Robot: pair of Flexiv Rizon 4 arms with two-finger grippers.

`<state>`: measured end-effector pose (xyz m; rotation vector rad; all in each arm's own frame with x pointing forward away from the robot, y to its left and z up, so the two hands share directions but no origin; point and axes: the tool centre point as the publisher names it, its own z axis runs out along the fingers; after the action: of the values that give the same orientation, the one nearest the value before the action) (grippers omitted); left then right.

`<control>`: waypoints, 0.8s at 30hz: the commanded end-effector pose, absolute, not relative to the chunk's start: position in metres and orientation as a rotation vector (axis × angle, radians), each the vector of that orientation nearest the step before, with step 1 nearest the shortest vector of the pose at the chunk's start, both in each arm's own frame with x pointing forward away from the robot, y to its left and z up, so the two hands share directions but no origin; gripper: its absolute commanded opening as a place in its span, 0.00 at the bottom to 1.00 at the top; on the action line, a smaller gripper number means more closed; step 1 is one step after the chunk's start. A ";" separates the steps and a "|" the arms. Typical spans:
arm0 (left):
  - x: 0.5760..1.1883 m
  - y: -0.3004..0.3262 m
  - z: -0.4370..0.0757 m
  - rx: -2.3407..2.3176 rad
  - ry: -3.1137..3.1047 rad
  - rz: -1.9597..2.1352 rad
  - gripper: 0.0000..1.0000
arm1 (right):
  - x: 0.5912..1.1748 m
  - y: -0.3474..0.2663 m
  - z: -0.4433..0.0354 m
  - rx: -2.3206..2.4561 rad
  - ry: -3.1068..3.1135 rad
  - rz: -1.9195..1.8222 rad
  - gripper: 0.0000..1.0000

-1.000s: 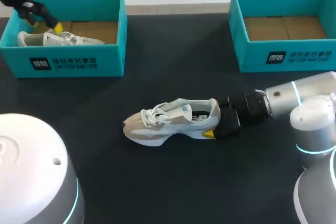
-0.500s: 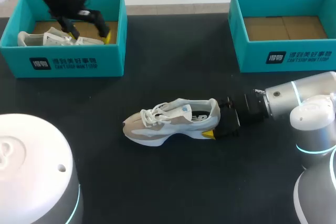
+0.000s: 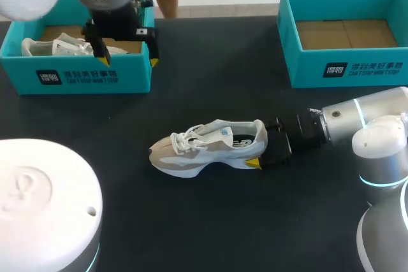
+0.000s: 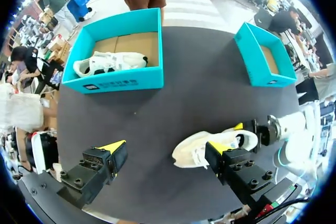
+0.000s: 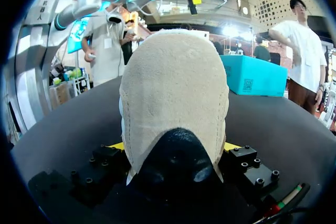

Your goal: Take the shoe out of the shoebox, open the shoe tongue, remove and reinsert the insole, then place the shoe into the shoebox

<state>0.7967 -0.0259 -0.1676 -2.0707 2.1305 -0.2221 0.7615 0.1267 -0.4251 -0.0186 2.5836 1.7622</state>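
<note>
A white and beige shoe [image 3: 204, 146] lies on its sole on the black table, toe to the left. My right gripper [image 3: 262, 155] stands at its heel with a yellow-tipped finger on each side; in the right wrist view the heel [image 5: 176, 103] fills the space between the fingers, so the right gripper [image 5: 172, 148] is shut on it. My left gripper [image 3: 129, 60] hangs open and empty above the front right part of the left shoebox [image 3: 76, 76]. From the left wrist view, the left gripper [image 4: 167, 148] is high over the table, with the shoe [image 4: 191, 153] below it.
A second white shoe [image 3: 57, 46] lies inside the left shoebox [image 4: 113, 82]. An empty teal shoebox [image 3: 344, 68] stands at the back right. Bare black table lies between the boxes and in front of the shoe.
My left arm has swung right, from the far left end of the left shoebox to above its right front part. The right arm and the shoe have not moved.
</note>
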 end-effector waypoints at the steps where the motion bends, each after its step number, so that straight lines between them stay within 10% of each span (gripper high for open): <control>1: 0.796 -0.027 -0.165 -2.060 2.108 -0.184 1.00 | 0.763 0.132 -0.429 -0.017 2.585 1.757 0.00; 24: 0.773 -0.080 -0.204 -2.128 2.092 0.011 1.00 | 0.763 0.132 -0.429 -0.017 2.585 1.757 0.00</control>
<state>0.7669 -0.0594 -0.1971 -2.1330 2.1094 -0.0574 0.7615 0.1266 -0.4251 -0.0185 2.5837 1.7622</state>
